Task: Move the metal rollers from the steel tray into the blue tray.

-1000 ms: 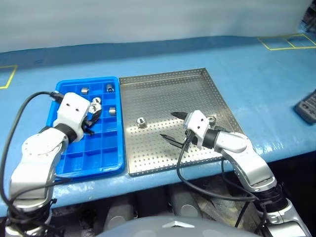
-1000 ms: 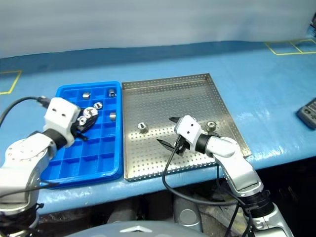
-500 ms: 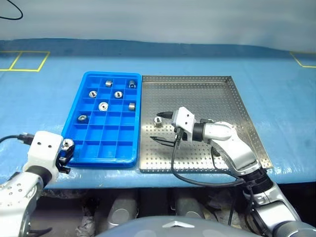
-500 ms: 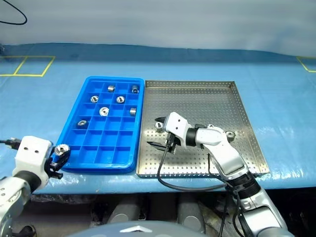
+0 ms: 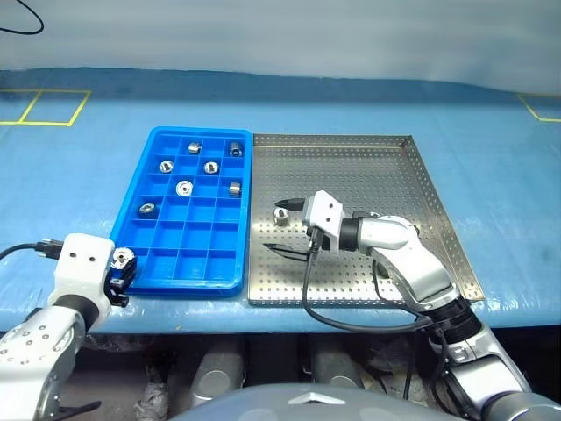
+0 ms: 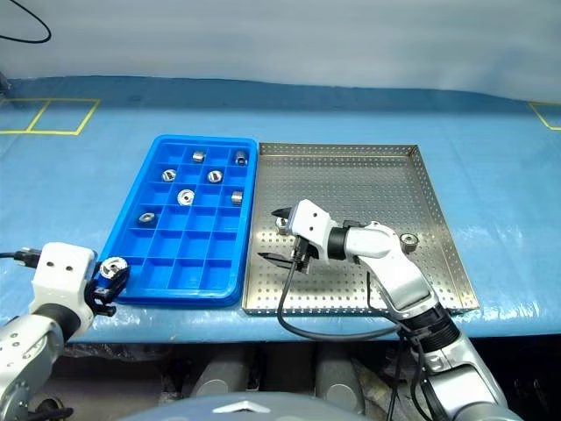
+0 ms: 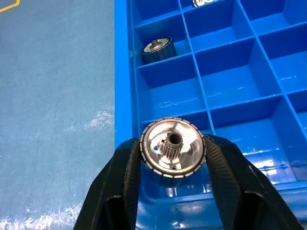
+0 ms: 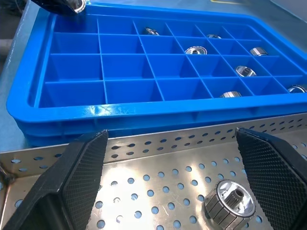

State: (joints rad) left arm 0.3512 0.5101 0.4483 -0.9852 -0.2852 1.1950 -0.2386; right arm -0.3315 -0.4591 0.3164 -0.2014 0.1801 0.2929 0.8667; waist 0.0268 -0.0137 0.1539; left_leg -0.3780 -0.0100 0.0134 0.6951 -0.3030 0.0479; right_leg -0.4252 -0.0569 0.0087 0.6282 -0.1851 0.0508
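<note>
The blue tray (image 5: 180,287) lies left of the steel tray (image 5: 351,167) and has several metal rollers (image 5: 184,188) in its far compartments. My left gripper (image 5: 123,263) hovers over the blue tray's near left corner, shut on one metal roller (image 7: 172,147) that sits end-on between both fingers (image 7: 125,167). My right gripper (image 5: 279,226) is open, low over the steel tray near its left rim. A roller (image 8: 229,200) stands on the perforated bottom between its fingers (image 8: 81,177), touching neither. Another roller (image 6: 409,239) lies behind the right arm.
Both trays sit on a light blue table covering (image 5: 70,175), close to the table's front edge (image 5: 263,309). Yellow tape marks (image 5: 44,105) show at the far left and far right. A black cable (image 5: 17,17) lies at the far left corner.
The camera has swung, shifting the whole picture. My left gripper drew back from the middle of the blue tray to its near left corner with a roller. My right gripper moved left around the roller.
</note>
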